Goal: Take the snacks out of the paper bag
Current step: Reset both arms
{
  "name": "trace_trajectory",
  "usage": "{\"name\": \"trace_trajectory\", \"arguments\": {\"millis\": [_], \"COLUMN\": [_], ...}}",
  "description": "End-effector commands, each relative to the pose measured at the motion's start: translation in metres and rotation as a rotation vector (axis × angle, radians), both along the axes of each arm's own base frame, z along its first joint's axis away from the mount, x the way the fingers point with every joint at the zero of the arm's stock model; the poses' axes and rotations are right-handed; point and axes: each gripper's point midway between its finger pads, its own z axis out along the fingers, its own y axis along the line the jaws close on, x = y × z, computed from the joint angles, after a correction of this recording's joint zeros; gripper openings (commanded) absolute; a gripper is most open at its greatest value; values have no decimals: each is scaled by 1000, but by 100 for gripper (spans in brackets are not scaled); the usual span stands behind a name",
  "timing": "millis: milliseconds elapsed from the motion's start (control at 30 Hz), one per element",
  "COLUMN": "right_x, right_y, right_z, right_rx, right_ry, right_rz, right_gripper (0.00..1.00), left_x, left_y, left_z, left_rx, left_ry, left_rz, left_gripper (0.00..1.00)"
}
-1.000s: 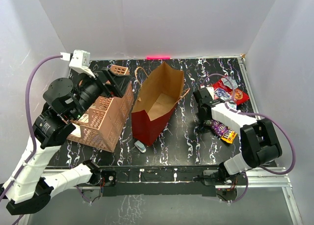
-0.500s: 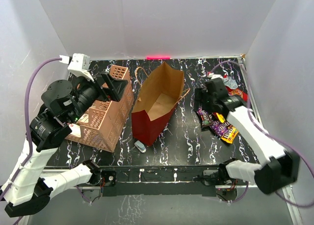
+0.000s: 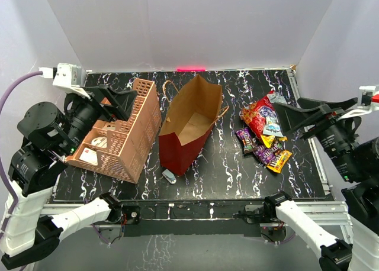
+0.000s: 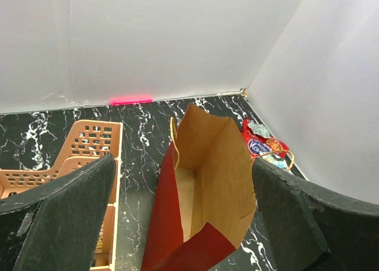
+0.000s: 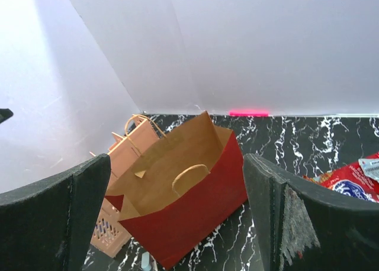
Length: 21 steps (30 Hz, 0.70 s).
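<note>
The dark red paper bag [image 3: 189, 129] stands open at the table's middle, and only brown paper shows inside it [image 4: 207, 182] [image 5: 189, 212]. The snacks lie to its right: a shiny red cookie bag [image 3: 262, 120] [image 4: 260, 144] [image 5: 355, 182] and several small candy packets [image 3: 263, 149] just in front of it. My right gripper [image 3: 284, 118] [image 5: 177, 215] hangs open high above the table's right side, holding nothing. My left gripper [image 3: 127, 99] [image 4: 183, 215] is open too, raised over the left side and looking down at the paper bag.
A salmon-pink lattice organizer [image 3: 121, 138] [image 4: 83, 147] [image 5: 118, 158] stands against the paper bag's left side. A small white-blue item [image 3: 169, 176] lies by the bag's near corner. White walls close in the table on three sides.
My right gripper opened, left the red cookie bag on the snack pile, and swung up and back to the right. My left arm drew back to the left.
</note>
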Motion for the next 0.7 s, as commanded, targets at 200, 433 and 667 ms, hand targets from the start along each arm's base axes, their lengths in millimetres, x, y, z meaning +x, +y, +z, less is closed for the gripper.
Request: {"name": "trace_trajectory", "arguments": {"millis": [200,433,667], "right_x": [-8,5,6], "right_y": [-16,-18,-18], "right_z": [24,16,23], "right_rx": [41,31,32], "right_ry": [-35,4,-17], "right_rz": [-69,-105,-108], "right_gripper": [98,98,98], "left_x": [-3,-1,-3], "left_y": [8,6,6], "left_z": [19,16,11], "left_rx": [-21,-17,-42], "left_ry": [-59,-49,-41], "left_rz": [16,19,14], "left_gripper": [97,97,97]}}
